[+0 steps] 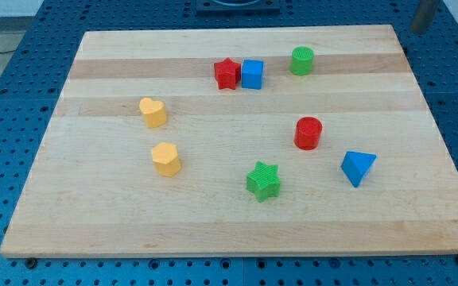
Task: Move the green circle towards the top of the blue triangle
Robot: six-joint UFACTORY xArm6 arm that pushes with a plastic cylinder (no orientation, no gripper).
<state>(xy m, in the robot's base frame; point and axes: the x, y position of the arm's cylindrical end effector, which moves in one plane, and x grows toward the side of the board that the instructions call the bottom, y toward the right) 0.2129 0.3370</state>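
The green circle (301,60) stands near the board's top edge, right of centre. The blue triangle (358,168) lies at the lower right, well below the green circle. The red circle (308,133) sits between them, a little to the left of the line joining them. A dark rod shows at the view's top right corner, off the board. My tip (418,30) is far to the right of the green circle and slightly above it, touching no block.
A red star (227,74) and a blue cube (252,74) stand side by side left of the green circle. A green star (262,181) sits at the lower middle. A yellow heart (153,112) and a yellow hexagon (165,159) are at the left. The wooden board (94,222) lies on a blue perforated table.
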